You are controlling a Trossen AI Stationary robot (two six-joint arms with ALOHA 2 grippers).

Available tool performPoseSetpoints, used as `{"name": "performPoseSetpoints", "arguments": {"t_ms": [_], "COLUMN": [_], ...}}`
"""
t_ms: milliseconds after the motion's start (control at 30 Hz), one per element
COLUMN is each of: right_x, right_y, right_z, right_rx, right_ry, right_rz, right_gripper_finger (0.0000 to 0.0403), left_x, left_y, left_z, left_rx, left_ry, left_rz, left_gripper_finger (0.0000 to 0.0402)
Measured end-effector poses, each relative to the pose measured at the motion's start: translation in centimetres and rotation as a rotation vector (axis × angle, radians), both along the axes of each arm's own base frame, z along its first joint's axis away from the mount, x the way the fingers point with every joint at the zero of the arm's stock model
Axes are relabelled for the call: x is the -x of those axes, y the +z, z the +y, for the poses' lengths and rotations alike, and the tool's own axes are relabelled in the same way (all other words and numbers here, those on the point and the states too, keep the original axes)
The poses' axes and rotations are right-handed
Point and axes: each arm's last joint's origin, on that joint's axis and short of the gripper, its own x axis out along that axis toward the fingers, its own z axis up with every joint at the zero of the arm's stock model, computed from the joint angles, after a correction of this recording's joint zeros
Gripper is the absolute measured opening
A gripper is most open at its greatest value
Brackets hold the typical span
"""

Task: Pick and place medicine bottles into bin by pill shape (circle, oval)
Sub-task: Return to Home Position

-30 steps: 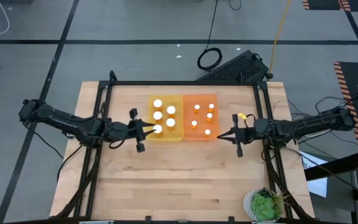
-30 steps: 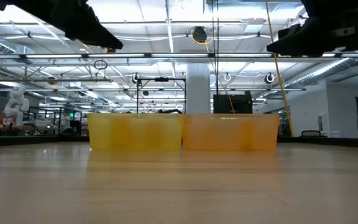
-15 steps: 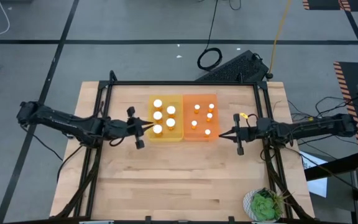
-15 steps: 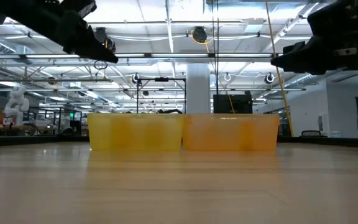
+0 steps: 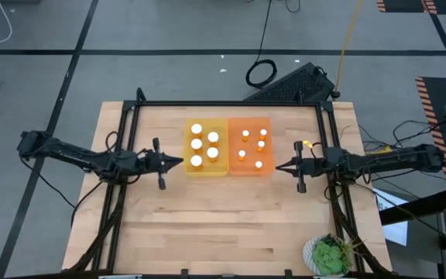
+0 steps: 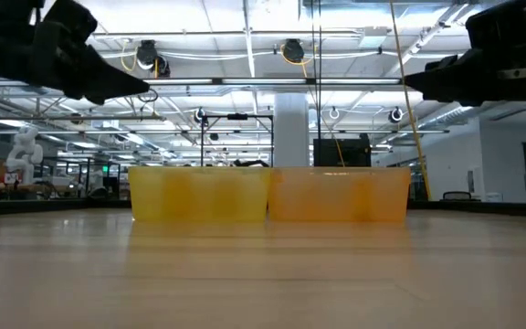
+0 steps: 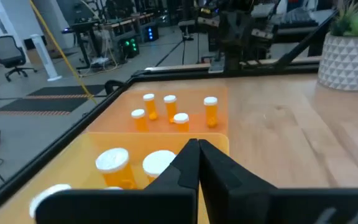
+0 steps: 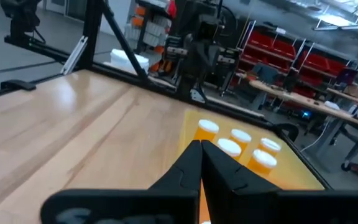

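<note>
Centrally on the pale wooden table [image 5: 207, 225] sit two shallow translucent plastic bins pressed side by side: a yellow bin [image 5: 223, 172] and an orange bin [image 5: 250, 172]. All the small amber medicine bottles with round white caps stand upright inside them. Five bottles with larger caps [image 5: 197, 144] are in the yellow bin, and five bottles with smaller caps [image 5: 259, 145] are in the orange bin; none lies on the bare table.

Taking the pair of bins as the landmark, the left gripper [image 5: 178, 162] hangs just beside the yellow bin's outer wall, raised above the tabletop, its two dark fingers [image 7: 185, 163] pressed together on nothing. The right gripper [image 5: 279, 166] hovers just beside the orange bin's outer wall, likewise raised, its fingers [image 8: 194, 163] clenched tip to tip and empty. Each arm stretches away from the bins toward its own side of the table.

A green plant in a white textured pot [image 5: 330, 256] stands well apart from the bins, at the table's near right corner. Beyond the bins, off the table's far edge, a large black object stands on the grey floor.
</note>
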Motion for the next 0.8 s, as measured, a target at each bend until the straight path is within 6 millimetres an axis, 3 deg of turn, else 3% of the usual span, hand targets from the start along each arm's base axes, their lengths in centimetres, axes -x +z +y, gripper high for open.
{"name": "performPoseSetpoints", "arguments": {"t_ms": [433, 800], "right_x": [0.6, 1.1], "right_y": [0.3, 0.4], "right_z": [0.0, -0.4], "right_rx": [0.005, 0.019], "right_ry": [-0.001, -0.039], "right_rz": [-0.018, -0.027], "right_gripper_finger": [0.0, 0.0], "left_x": [2.3, 2.4], "left_y": [-2.6, -2.4], "left_z": [0.3, 0.3], "left_rx": [0.023, 0.036], "left_ry": [-0.001, -0.032], "left_rz": [-0.032, -0.053], "left_gripper_finger": [0.001, 0.0007]}}
